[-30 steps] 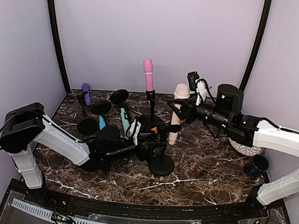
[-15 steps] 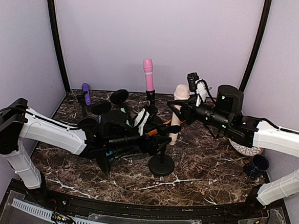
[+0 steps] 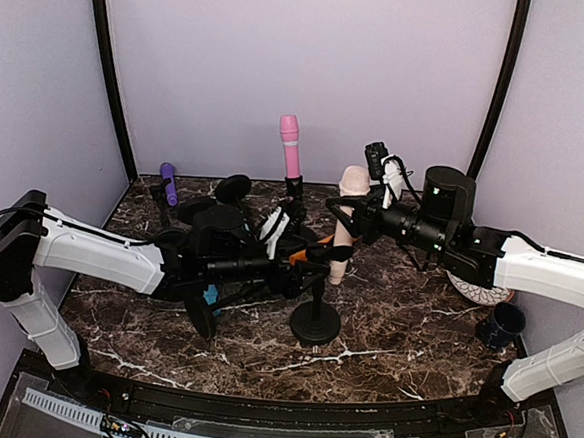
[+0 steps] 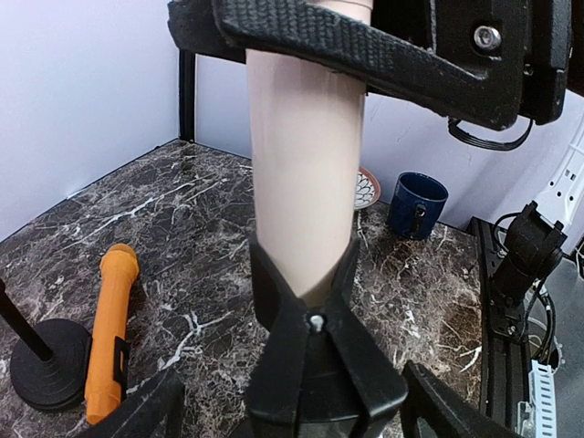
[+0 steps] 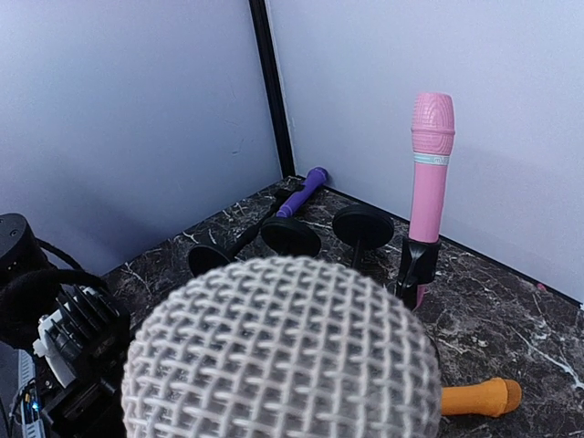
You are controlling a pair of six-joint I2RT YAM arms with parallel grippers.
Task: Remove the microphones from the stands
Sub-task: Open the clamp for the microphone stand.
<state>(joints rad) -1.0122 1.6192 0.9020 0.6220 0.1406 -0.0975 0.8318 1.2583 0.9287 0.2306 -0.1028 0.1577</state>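
The stand's round base (image 3: 315,326) sits just toward 6 o'clock of the table's middle. The left gripper (image 4: 297,411), reaching in from 9 o'clock, is spread wide either side of the clip (image 4: 310,338) and grips nothing. The beige microphone (image 4: 306,182) stands in that clip. The right gripper (image 3: 354,220), from 3 o'clock, is clamped on its upper body. Best pin the stand low, then draw the microphone straight out along its own line, so the base doesn't tip.
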